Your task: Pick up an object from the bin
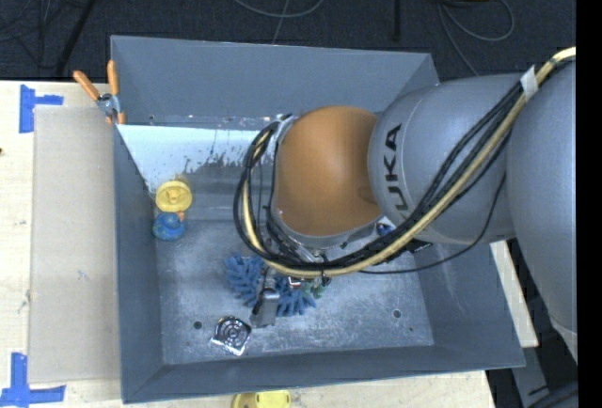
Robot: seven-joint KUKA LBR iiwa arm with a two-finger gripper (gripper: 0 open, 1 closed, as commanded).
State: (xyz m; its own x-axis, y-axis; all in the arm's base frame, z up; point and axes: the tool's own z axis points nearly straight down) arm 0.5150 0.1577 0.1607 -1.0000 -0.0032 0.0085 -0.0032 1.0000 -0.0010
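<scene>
Overhead, from the camera view: 1 KUKA arm (470, 162) reaches in from the right over the grey metal bin (282, 77); its rounded orange cover (320, 166) and a loop of black and yellow cables (246, 199) hide much of the bin's middle; below the cover the gripper (266, 305) shows as a dark, narrow tip near the front of the floor, right upon a blue spiky thing (243, 273), a cluster of stubby prongs somewhat like coral or a brush head; blue prongs show on both sides of the tip, to its left and to its right, while the part beneath the wrist is covered; whether the claw is wide, narrow or closed on the blue cluster cannot be told, since wrist and cables mask it; just in front and to the left of the tip lies 1 silvery square piece (230, 335) with a dark pattern, too small to identify, near the blue cluster but apart from it; well apart, by the left wall, stands 1 little figure (172, 211), a round yellow top on a blue base.
</scene>
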